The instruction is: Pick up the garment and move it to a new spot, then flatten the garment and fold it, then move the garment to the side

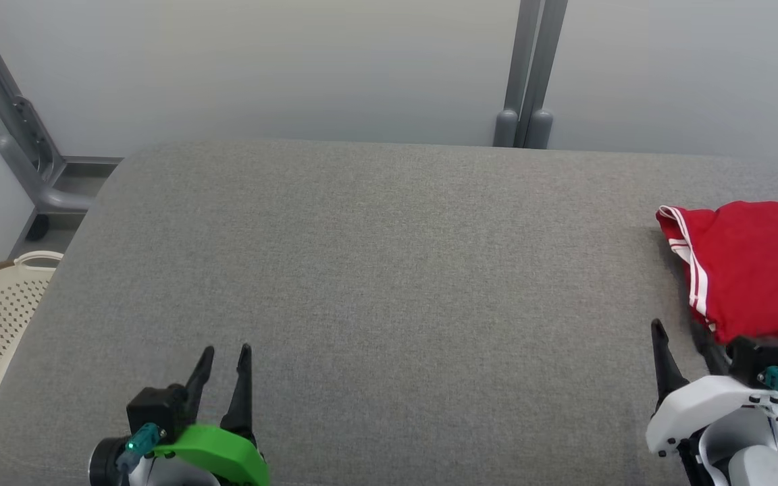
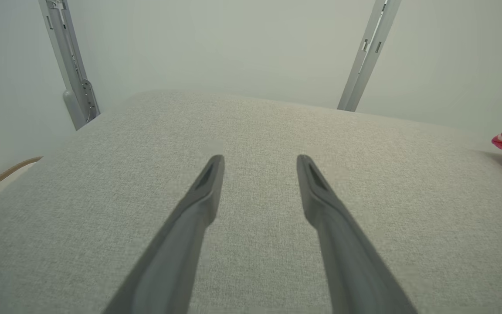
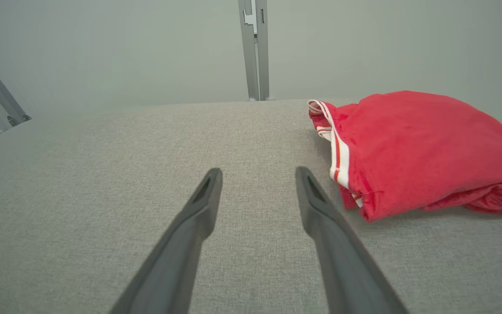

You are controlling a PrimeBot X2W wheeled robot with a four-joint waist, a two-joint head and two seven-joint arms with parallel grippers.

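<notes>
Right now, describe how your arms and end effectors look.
Left end effector: two long, dark, tapering fingers, a black block, a teal connector and a bright green wrist cover. Right end effector: the same dark fingers and teal connector, a small green light, a white wrist shell.

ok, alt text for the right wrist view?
A bundled red garment with white-striped trim lies on a grey fabric surface, to the view's right of the open, empty right gripper. A pale wall and a grey metal post stand behind.
</notes>
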